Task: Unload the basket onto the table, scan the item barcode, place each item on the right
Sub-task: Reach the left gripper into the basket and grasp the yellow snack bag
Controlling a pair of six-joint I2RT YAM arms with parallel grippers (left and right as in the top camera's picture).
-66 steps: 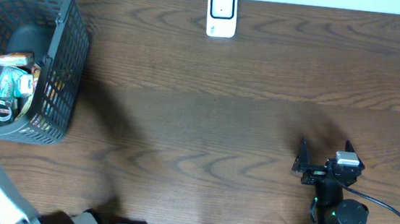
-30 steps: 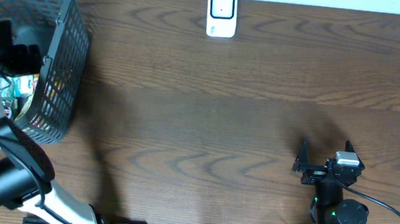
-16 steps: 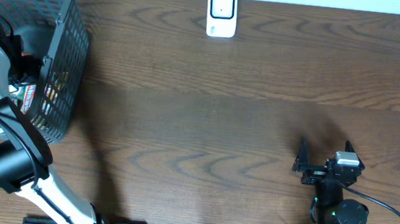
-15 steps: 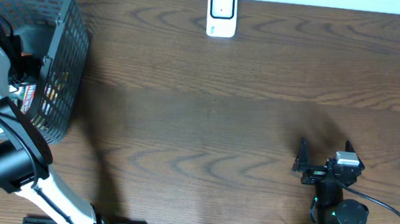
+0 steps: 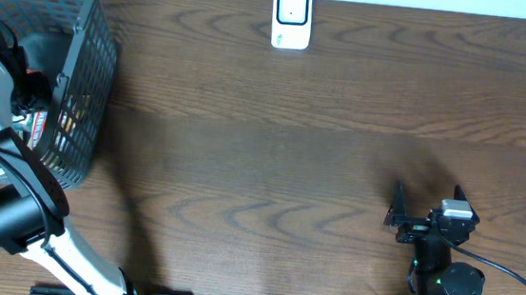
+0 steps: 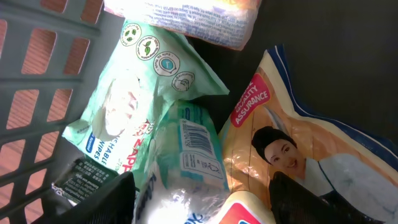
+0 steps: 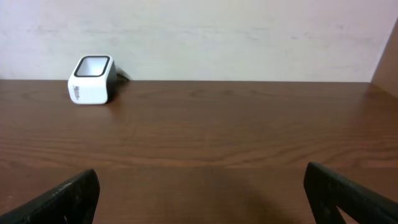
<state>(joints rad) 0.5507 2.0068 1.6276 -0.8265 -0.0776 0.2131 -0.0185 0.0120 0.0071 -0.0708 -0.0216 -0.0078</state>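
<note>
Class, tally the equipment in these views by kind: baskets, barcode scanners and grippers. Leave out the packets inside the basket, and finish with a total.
Baskets: 1, the basket, dark mesh
Scanners: 1, the barcode scanner, white
Grippers: 2, the left gripper and the right gripper
Total: 4

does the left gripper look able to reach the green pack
Probably yes: the left gripper is inside the basket, jaws either side of the green pack, whose middle lies uncovered.
</note>
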